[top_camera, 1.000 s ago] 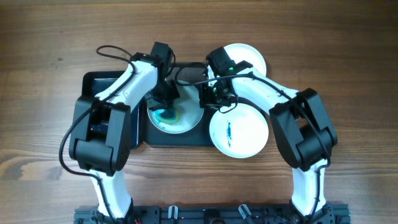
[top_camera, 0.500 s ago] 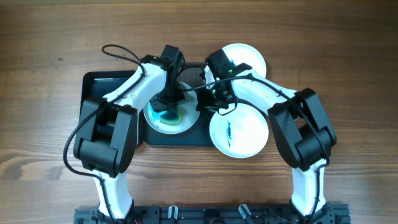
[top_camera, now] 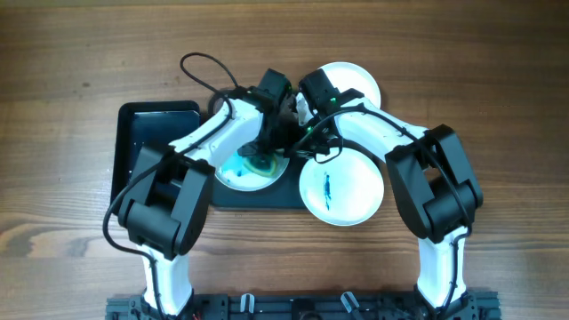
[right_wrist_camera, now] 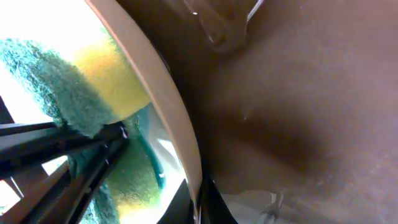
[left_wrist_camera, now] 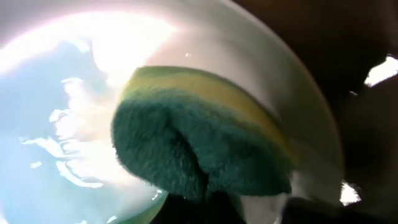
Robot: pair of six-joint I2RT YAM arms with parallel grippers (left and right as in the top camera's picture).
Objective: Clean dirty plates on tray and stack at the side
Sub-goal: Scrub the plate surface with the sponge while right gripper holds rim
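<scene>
Contact geometry: my left gripper clamps the sponge onto the right half of the smeared plate in the tray, blue-green residue lying leftward of it, while my right gripper, closed, pinches that plate's right rim.

Green-and-yellow sponge; brown wooden table.

White plate smeared blue-green; sponge green-yellow; tray black.

Wooden table, dark tray, three plates
</scene>
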